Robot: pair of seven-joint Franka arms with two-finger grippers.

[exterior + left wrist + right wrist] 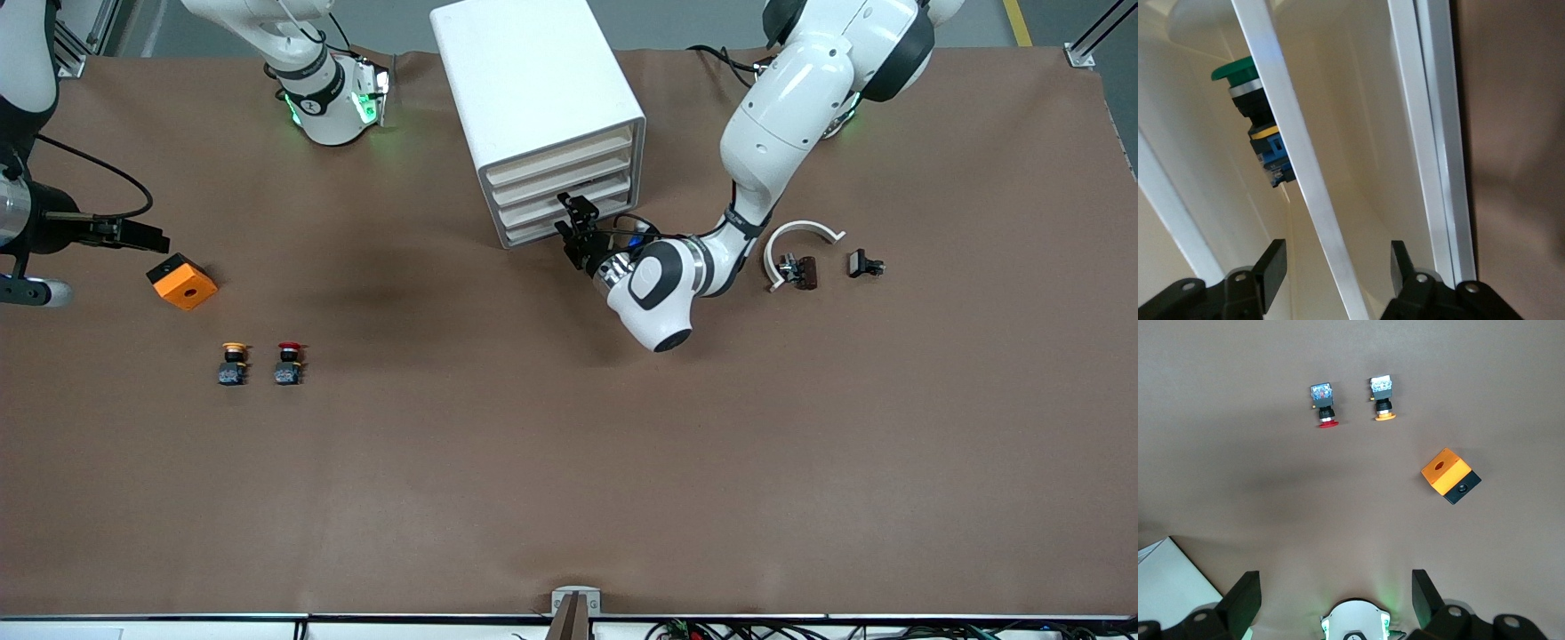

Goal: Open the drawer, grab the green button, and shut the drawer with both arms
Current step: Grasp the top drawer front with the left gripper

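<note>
we see the left gripper (575,233) at the smooth cream drawer (553,229) front, frame centre, fingers (1271,267) spread astride its flat lip. button (1255,113) inside: glossy green cap, blocky base, lying tilted. right gripper (1338,593) waits spread over the brown table (569,462).

Even overhead light floods the matte brown tabletop (569,462), with a soft dark shadow smudged beside the big white boxy cabinet (524,80). Glare gleams on the glossy white left arm (782,98). Up close, the cabinet's cream rails wash out, slightly blurred.
</note>
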